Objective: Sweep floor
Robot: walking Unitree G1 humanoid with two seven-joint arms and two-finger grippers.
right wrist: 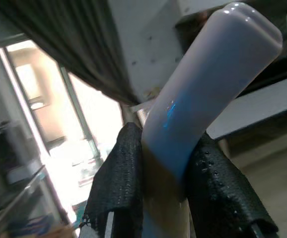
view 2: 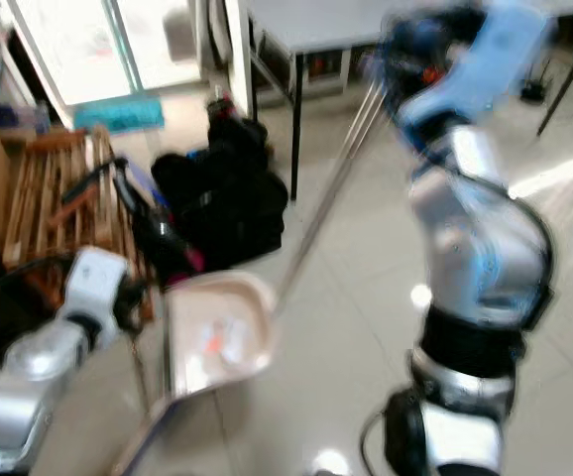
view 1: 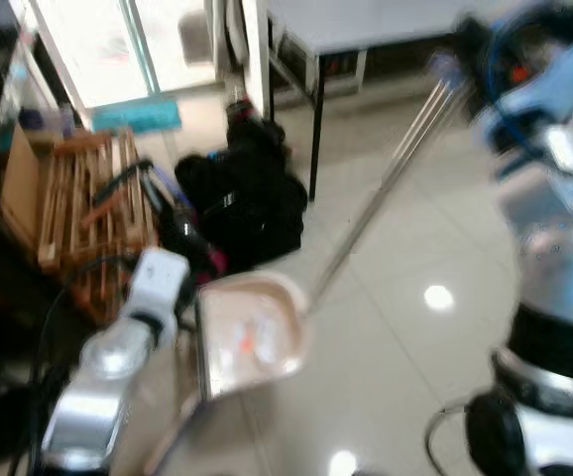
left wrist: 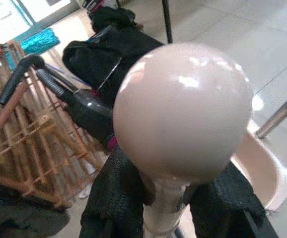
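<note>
Left eye view, lower left of the frame: the left arm (view 1: 108,372) reaches forward, and the left gripper (left wrist: 158,198) is closed on the stem of the broom handle (left wrist: 183,111), whose rounded pink knob sits just past the two black fingers (left wrist: 113,203). Just beyond it, low in the middle of the frame, the pink dustpan (view 1: 252,332) is held over the pale tiled floor (view 1: 405,367) with its tray tilted toward the camera; a few small scraps (view 1: 247,342) lie inside it.

On the right side, the right arm (view 2: 475,248) rises to the top of the frame. The right gripper (right wrist: 166,163) grips the pale handle end of the dustpan (right wrist: 213,79) between its fingers (right wrist: 116,183). The dustpan's metal pole (view 1: 386,178) slants from upper right down to the pan's edge; the brush head cannot be made out.

Behind the dustpan, in the middle of the frame, lies a black bag (view 1: 247,193), with a wooden rack (view 1: 83,198) to its left and a dark hose (left wrist: 19,74) draped over it. Farther off, at the top, stands a grey table (view 1: 366,25) on black legs, with a teal mat (view 1: 138,117) and bright glass doors (view 1: 118,45) at upper left.
</note>
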